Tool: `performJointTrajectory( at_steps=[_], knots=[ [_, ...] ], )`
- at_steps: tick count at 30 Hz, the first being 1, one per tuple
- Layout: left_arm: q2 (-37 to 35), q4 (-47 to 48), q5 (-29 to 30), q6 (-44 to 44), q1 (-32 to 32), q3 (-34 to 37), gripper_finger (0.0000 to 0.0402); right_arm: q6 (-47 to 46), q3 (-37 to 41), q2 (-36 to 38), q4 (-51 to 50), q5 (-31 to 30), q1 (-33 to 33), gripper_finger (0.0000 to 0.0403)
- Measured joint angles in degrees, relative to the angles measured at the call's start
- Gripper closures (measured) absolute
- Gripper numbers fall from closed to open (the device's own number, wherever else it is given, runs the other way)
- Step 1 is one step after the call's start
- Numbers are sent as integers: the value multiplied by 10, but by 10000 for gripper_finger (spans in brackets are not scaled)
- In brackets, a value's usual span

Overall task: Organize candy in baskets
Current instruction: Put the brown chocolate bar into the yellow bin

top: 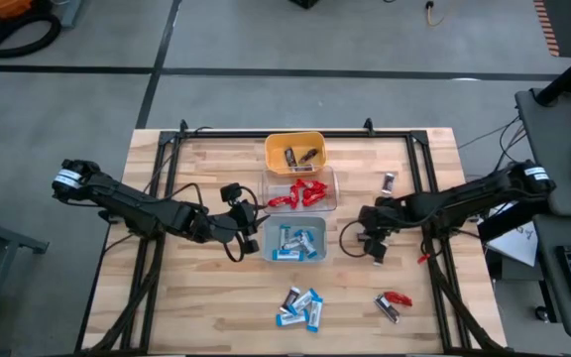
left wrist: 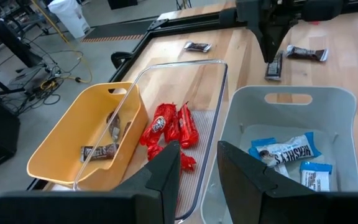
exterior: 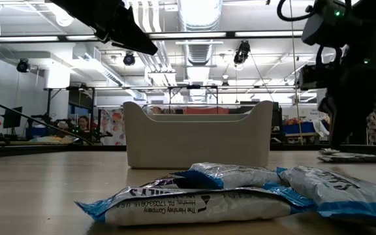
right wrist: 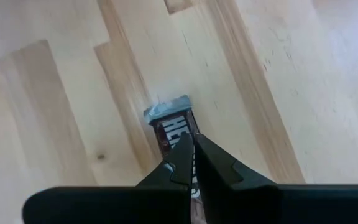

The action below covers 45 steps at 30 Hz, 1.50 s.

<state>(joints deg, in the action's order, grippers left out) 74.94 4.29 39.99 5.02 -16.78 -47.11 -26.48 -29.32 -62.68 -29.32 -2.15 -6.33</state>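
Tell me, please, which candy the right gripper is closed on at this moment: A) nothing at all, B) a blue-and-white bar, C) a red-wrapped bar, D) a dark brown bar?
A: the right gripper is shut on nothing, above a dark brown bar lying on the wooden table.

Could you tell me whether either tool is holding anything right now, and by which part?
The right tool is shut on nothing, above a brown bar on the table. The left tool, open, holds nothing.
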Motion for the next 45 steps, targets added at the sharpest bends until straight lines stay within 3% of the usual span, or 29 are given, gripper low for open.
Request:
performJointTrajectory(
  at_steps=[5,7,12,15,25,34,38,45],
  knots=[
    [0,-4,0,0,0,0,311,-22,0,18,0,-4,-1,394],
    [0,-5,0,0,0,0,311,-90,-1,24,-10,0,3,394],
    [0,-6,0,0,0,0,311,-346,-1,36,-91,79,1,394],
    [0,-6,0,0,0,0,311,-429,-1,36,-109,73,-23,394],
    [0,-8,-1,-14,0,0,311,-436,-1,40,-135,34,-34,378],
    [0,-8,-1,-16,0,0,311,-465,-1,39,-169,-26,-34,267],
    [0,-8,-1,-16,0,0,311,-472,7,31,-166,-23,-34,232],
    [0,-8,-1,-18,0,0,311,-470,24,26,-125,-20,-34,236]
  ],
)
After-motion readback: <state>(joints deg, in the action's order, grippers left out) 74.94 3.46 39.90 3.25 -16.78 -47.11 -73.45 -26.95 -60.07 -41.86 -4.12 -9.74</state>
